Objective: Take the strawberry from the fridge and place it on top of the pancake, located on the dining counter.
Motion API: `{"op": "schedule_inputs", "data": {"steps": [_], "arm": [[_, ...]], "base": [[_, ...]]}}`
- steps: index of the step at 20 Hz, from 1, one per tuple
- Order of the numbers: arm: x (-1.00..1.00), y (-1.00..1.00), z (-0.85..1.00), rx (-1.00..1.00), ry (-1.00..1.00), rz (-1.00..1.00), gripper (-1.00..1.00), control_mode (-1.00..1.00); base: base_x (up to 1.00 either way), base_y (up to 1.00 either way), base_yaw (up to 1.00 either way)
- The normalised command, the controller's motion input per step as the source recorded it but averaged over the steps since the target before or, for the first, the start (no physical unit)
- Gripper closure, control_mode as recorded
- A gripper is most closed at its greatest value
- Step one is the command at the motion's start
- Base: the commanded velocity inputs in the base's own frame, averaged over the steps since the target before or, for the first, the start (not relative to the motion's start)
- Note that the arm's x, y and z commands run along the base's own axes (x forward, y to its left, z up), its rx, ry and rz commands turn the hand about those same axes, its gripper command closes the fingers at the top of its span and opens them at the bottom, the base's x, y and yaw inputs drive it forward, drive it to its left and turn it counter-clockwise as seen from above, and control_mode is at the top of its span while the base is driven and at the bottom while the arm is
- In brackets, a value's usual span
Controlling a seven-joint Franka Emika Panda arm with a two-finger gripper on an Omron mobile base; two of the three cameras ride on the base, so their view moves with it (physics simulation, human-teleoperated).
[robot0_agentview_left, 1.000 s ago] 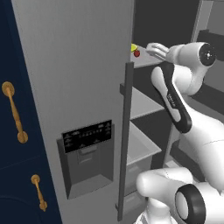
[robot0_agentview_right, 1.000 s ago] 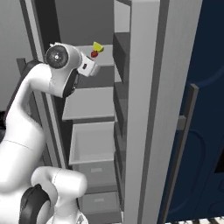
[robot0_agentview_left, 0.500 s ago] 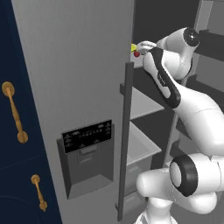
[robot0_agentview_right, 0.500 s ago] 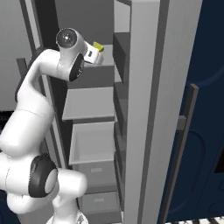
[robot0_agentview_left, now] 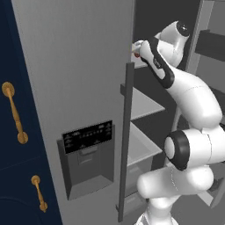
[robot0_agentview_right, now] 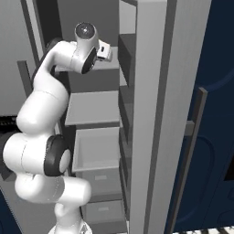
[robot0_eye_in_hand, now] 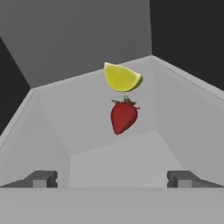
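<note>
Arm has swung up into the fridge (robot0_agentview_left: 79,88); gripper (robot0_eye_in_hand: 112,178) is wide open and empty. Strawberry (robot0_eye_in_hand: 124,116) sits at 12 o'clock ahead, lemon wedge (robot0_eye_in_hand: 122,77) just beyond it. Lined up; grasp not yet made.

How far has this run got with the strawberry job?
Done: the fridge stands open and the arm reaches onto an upper shelf.

In hand: the claw is open and lined up on the strawberry, which lies on the shelf, not yet gripped. A yellow lemon wedge sits just behind it.

Left: close on the berry, lift it out, carry it to the pancake and set it on top.
</note>
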Motion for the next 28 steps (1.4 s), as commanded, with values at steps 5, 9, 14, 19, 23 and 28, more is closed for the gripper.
{"op": "schedule_inputs", "data": {"steps": [5,9,14,19,23,28], "arm": [[0.36,0.0,-0.1,0.0,0.02,0.0,-1.0,-1.0],[0.62,0.04,-0.18,-0.05,0.06,0.0,-1.0,-1.0],[0.63,0.04,-0.07,-0.05,0.04,0.0,-1.0,-1.0],[0.48,0.0,-0.13,-0.03,0.03,0.0,-1.0,-1.0],[0.0,0.0,-0.17,-0.03,0.0,0.0,-1.0,-1.0],[0.0,0.01,-0.22,-0.05,0.0,0.0,-1.0,-1.0]], "base": [[0.0,0.0,0.0],[0.0,0.0,0.0],[0.0,0.0,0.0],[0.0,0.0,0.0],[0.0,0.0,0.0],[0.0,0.0,0.0]]}}
